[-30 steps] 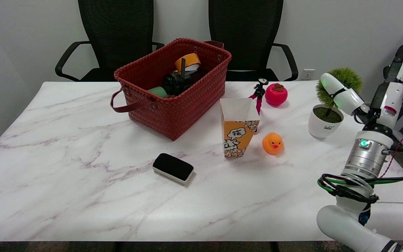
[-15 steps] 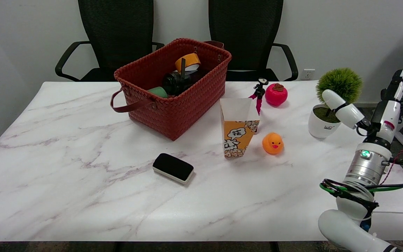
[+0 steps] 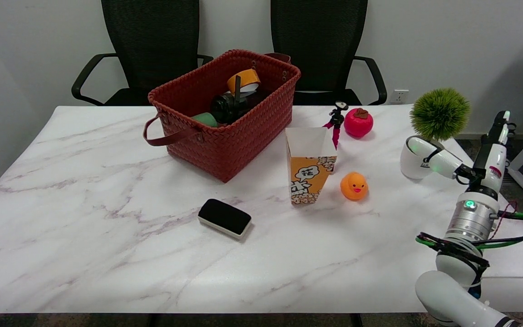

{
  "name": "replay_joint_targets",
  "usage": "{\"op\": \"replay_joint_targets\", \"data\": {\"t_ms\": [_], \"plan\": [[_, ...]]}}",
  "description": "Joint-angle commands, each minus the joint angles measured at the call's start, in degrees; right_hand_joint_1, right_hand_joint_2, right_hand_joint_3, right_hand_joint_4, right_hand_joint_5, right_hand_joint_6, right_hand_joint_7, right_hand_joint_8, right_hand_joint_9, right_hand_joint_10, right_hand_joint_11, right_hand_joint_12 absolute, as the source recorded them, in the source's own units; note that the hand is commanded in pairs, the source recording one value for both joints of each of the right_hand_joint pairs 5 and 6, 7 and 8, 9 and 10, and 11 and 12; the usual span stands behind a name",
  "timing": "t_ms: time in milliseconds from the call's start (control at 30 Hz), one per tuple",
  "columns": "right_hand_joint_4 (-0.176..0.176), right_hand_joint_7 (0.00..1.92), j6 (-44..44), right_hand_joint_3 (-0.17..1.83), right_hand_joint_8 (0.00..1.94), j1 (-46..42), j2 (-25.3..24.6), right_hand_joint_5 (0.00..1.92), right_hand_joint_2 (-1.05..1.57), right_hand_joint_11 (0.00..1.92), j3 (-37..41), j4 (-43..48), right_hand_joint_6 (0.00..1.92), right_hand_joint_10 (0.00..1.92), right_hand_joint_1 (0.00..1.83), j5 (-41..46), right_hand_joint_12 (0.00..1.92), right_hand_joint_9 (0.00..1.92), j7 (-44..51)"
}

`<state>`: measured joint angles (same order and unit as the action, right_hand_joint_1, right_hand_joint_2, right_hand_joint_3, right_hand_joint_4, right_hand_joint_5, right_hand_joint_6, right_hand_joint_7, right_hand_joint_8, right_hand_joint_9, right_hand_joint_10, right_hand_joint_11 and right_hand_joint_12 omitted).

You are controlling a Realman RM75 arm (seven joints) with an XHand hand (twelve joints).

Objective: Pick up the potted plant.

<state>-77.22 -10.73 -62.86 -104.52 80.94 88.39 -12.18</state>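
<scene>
Basket (image 3: 225, 118) left of popcorn box (image 3: 309, 163); duck (image 3: 353, 186) right of it; potted plant (image 3: 427, 136) far right on counter (image 3: 107, 227).

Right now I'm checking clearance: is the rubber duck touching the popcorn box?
No, the rubber duck sits apart from the popcorn box, with bare marble table showing between them.

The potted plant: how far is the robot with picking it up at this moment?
Done: the right hand has reached the potted plant at the table's right edge. In hand: the fingers are open, one white finger lying across the front of the white pot; whether it touches is unclear. Left: closing the grip and lifting, since the pot stands on the table.
</scene>
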Motion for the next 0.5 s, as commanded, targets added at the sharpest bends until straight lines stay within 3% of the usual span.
{"op": "replay_joint_targets", "data": {"t_ms": [33,500], "plan": [[0.0,0.0,6.88,-0.17,0.0,1.44,0.57,0.0,0.42,0.18,0.66,-6.05,0.0,0.03,1.07,7.03,0.18,0.03,-4.74],[0.0,0.0,17.41,-0.17,0.0,4.45,1.32,0.0,0.5,0.16,3.63,-11.76,0.0,0.03,1.01,7.16,0.16,0.03,-8.24]]}}
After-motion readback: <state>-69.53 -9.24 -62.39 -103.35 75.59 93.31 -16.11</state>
